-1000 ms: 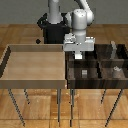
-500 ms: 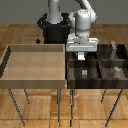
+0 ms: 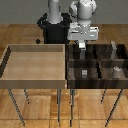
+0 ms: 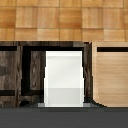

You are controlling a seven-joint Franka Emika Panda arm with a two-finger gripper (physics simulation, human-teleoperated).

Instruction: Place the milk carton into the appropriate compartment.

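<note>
Released by the jaws, the milk carton (image 4: pixel 64 77) stands in the dark tray (image 3: pixel 107 85).

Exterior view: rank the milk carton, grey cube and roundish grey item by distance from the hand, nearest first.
From the hand:
1. milk carton: let go, standing in the far row of the dark tray.
2. grey cube: near-row cell, the exterior view's left.
3. roundish grey item: near-row cell, the exterior view's right.

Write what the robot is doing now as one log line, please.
phase: retreating upward | tool: open, empty | position: above dark tray, over far cell by tan tray | placed: yes
</note>
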